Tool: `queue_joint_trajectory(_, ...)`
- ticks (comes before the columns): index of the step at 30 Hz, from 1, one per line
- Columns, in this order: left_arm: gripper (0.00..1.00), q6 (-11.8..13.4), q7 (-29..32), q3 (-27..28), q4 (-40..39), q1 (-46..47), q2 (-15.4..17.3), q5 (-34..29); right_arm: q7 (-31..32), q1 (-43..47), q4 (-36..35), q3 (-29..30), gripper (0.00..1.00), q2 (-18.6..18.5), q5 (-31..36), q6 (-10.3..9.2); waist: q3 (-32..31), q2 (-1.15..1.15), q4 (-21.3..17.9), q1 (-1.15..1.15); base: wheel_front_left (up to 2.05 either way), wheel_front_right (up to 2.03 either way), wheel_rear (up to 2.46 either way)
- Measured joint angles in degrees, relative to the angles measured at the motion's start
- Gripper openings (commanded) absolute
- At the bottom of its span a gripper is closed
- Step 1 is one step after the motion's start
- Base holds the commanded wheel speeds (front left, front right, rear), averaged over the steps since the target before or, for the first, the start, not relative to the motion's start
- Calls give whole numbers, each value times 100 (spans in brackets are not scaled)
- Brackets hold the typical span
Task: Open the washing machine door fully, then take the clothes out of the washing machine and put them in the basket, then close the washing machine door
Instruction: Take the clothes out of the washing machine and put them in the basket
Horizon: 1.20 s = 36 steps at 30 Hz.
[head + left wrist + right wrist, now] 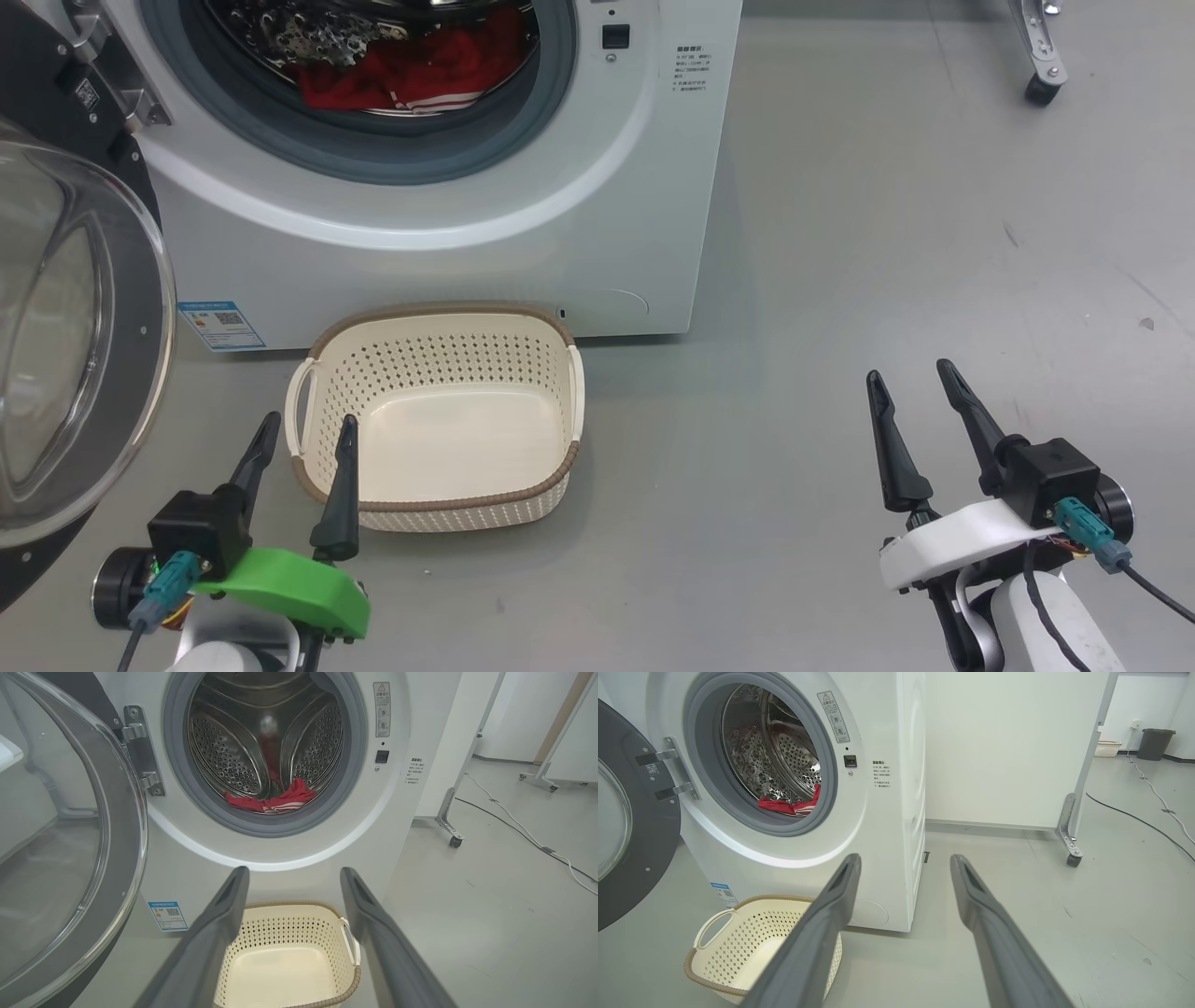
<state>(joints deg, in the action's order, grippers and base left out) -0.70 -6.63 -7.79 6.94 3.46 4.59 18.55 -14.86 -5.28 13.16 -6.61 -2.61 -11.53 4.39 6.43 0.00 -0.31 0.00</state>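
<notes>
washing machine (448, 252): one
washing machine door (56, 355): one
basket (467, 515): one
basket handles (299, 397): two
clothes (411, 70): one red heap, number of garments unclear
grippers: two, left gripper (311, 420) and right gripper (908, 371)
blue label (222, 324): one
dark bin (1152, 743): one

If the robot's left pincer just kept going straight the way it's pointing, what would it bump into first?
Most likely the washing machine, on its white front just below the round opening. The open left pincer seems aimed above the basket, so it may clear it, though depth is hard to judge.
</notes>
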Motion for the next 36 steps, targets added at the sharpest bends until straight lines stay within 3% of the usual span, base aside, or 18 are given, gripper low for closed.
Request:
queue_joint_trajectory(21,100,46,59,-58,-59,-19,-1,4,0,4,-4,-24,100,0,-5,-2,21,0,-1,0,92,-92,0)
queue_joint_trajectory(36,100,100,77,-68,-91,-27,-2,3,0,4,0,-25,100,0,-5,-2,17,0,15,0,42,-42,0)
